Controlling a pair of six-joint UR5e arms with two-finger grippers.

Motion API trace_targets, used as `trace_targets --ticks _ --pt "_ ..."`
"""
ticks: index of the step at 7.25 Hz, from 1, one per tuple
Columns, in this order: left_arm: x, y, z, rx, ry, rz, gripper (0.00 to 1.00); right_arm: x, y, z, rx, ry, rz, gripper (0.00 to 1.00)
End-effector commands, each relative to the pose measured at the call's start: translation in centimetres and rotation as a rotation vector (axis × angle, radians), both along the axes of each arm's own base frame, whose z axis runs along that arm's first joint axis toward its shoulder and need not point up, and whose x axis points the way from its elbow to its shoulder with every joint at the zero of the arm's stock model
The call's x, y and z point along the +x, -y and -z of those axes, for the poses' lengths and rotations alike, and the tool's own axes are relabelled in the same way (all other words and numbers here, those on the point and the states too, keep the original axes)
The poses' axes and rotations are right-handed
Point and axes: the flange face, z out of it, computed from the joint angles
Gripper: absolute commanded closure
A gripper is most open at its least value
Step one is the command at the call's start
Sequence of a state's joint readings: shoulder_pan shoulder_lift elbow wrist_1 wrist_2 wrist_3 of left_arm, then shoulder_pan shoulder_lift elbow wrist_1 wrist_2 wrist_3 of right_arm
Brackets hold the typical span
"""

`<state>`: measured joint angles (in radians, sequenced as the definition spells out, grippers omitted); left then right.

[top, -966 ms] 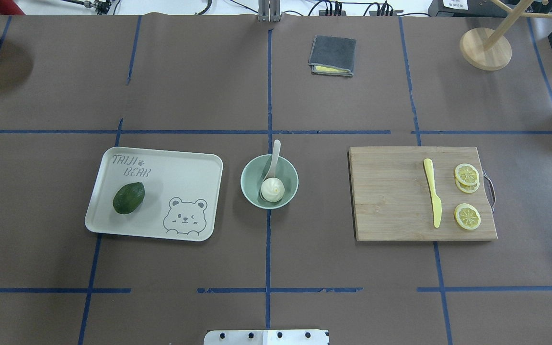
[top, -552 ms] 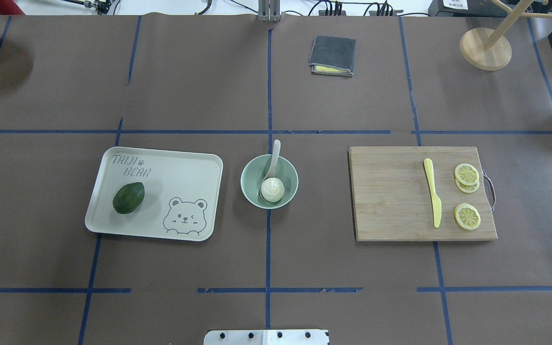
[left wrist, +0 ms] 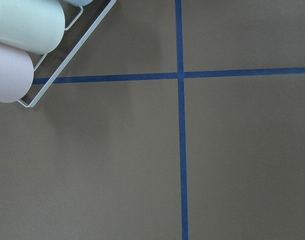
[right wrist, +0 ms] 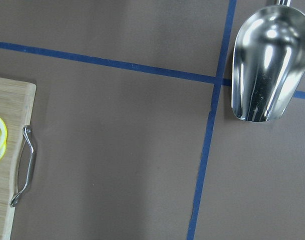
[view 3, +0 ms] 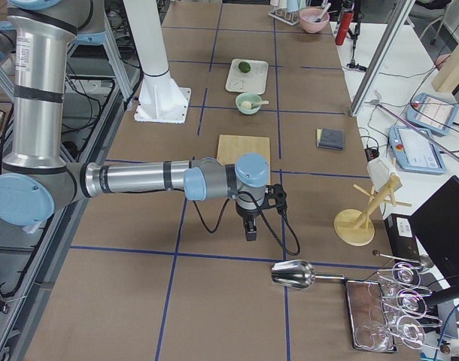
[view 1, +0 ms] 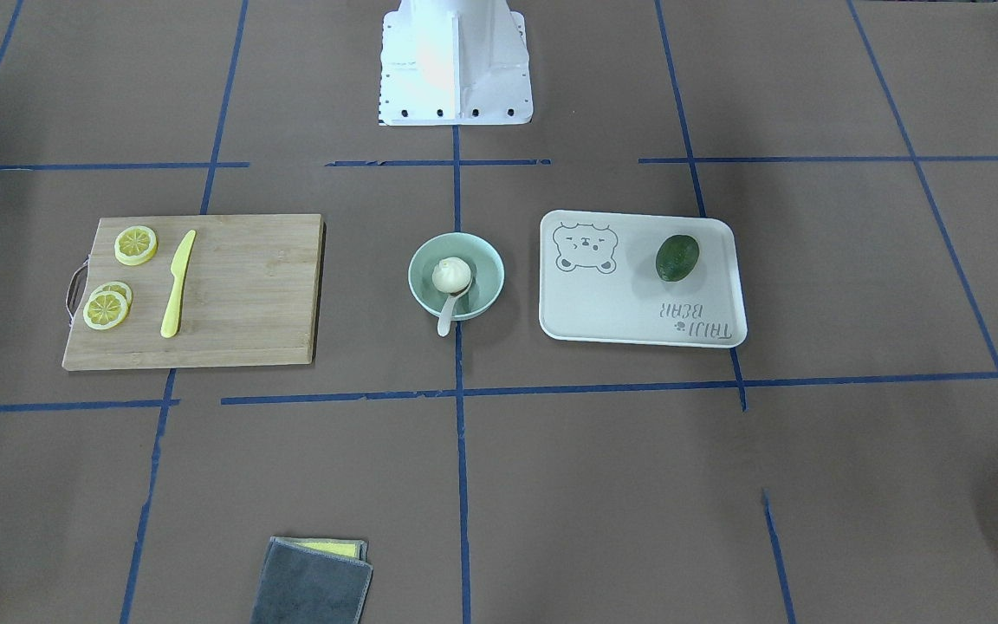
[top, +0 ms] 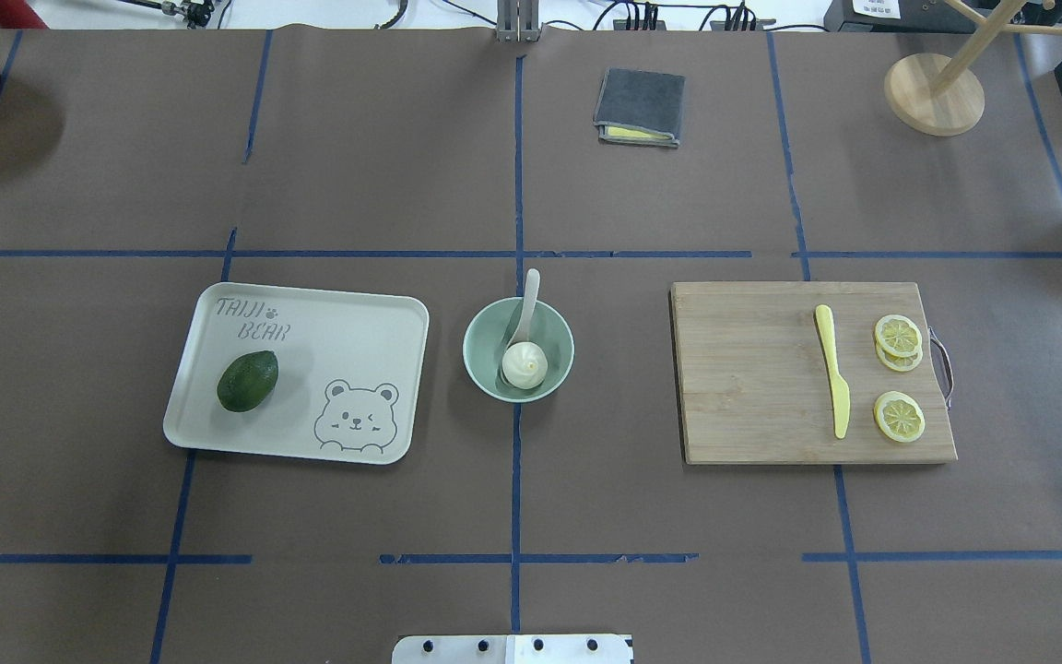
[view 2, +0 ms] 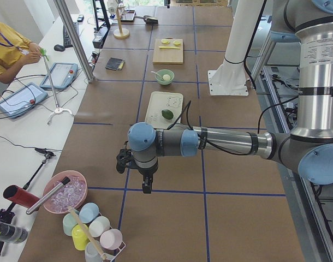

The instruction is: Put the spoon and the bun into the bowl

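In bowl (top: 477,355), table centre: bun (top: 525,364) plus spoon (top: 529,295), handle propped over far rim, likely too long to lie flat. Judged done. Left pincer (view 2: 147,185), right pincer (view 3: 250,229) parked at table ends; spread or pressed together, cannot tell.

An avocado (top: 247,380) lies on the tray (top: 347,323), with a knife (top: 833,369) and lemon slices (top: 898,417) on the board (top: 752,387).

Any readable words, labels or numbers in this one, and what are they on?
"TAIJI BEAR", with a paw mark: printed on the pale tray, in the corner above the avocado.
White label on the black box at the table's far edge: too small to read.
Tablet screens in the side views: too blurred to read.
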<state>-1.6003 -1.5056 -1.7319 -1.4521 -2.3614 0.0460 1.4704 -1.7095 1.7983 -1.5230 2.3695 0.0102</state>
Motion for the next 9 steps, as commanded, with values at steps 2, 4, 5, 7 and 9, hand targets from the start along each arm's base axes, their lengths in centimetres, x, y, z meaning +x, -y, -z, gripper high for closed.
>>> trace_targets --ticks 2,4,5,7,9 --pt "0.1 0.1 0.3 0.019 -0.005 -0.007 0.00 0.1 0.1 -0.2 -0.009 0.009 -0.004 0.00" --pt "0.2 0.4 0.5 0.027 -0.002 -0.009 0.00 -0.5 0.2 -0.9 -0.060 0.100 0.009 0.00" --pt "0.2 0.4 0.4 0.025 -0.003 -0.009 0.00 -0.5 0.4 -0.2 -0.041 0.082 0.007 0.00" --pt "0.2 0.4 0.5 0.028 -0.003 -0.009 0.00 -0.2 1.2 0.0 -0.026 0.051 0.003 0.00" --pt "0.1 0.4 0.0 0.020 0.003 -0.010 0.00 -0.1 1.3 0.0 -0.022 0.044 0.003 0.00"
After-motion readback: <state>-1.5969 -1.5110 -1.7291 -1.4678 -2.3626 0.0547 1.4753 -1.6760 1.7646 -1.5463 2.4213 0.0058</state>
